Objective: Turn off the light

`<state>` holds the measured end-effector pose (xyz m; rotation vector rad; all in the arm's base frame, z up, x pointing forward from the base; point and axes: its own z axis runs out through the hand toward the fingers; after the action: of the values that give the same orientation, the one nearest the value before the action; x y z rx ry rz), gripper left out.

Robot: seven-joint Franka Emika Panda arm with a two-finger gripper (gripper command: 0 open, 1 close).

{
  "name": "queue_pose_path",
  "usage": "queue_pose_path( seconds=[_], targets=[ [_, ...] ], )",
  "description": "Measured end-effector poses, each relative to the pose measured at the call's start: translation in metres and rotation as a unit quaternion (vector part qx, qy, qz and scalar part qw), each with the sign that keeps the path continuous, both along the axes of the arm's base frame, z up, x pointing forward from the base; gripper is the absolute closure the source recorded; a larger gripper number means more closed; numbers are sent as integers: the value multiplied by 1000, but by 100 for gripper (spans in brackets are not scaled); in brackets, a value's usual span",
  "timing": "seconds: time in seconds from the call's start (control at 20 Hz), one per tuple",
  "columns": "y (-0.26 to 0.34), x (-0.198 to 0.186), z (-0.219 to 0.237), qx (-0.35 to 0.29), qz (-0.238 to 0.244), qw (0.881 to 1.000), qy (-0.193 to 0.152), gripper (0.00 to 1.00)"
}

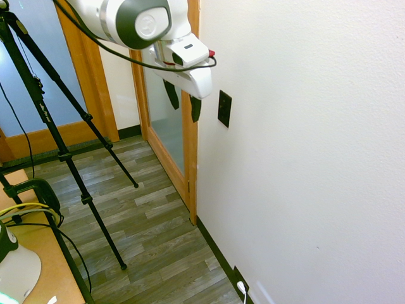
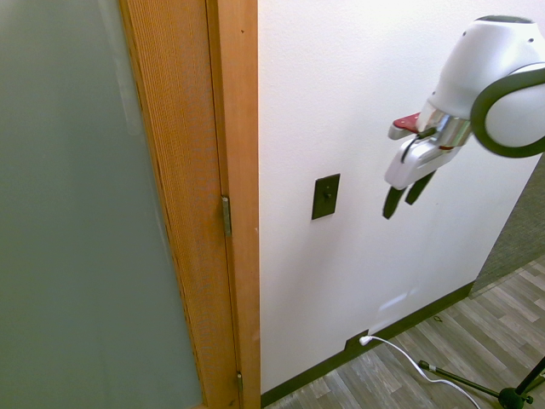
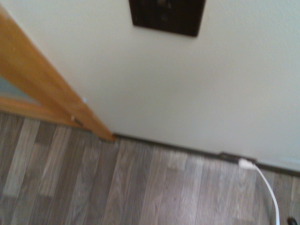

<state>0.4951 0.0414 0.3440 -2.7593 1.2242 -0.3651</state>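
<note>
The light's switch plate (image 2: 325,196) sits on the wall beside the door frame (image 2: 241,204), untouched — the gripper (image 2: 400,197), fingers apart and empty, hangs near it — so reaching and flicking it remain.

Wood-look floor (image 1: 145,221) in grey-brown planks; a white cord (image 2: 409,358) lies across it.

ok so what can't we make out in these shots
- Switch plate: wrist view, cut off by the top edge and blurred
- Toggle position: second exterior view, too small to tell up from down
- Outlet face: first exterior view, partly behind the white plug
</note>
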Motion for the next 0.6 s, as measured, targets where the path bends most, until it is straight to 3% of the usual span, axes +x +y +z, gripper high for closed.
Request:
queue_pose_path(
  seconds=[0.2, 0.45, 0.5, 0.6],
  targets=[
    [19, 43, -36, 17, -12, 998, -62, 0],
    [21, 73, -49, 22, -40, 990, -135, 0],
    [20, 75, -49, 19, -46, 989, -140, 100],
    [19, 78, -45, 11, -59, 987, -149, 100]
  ],
)
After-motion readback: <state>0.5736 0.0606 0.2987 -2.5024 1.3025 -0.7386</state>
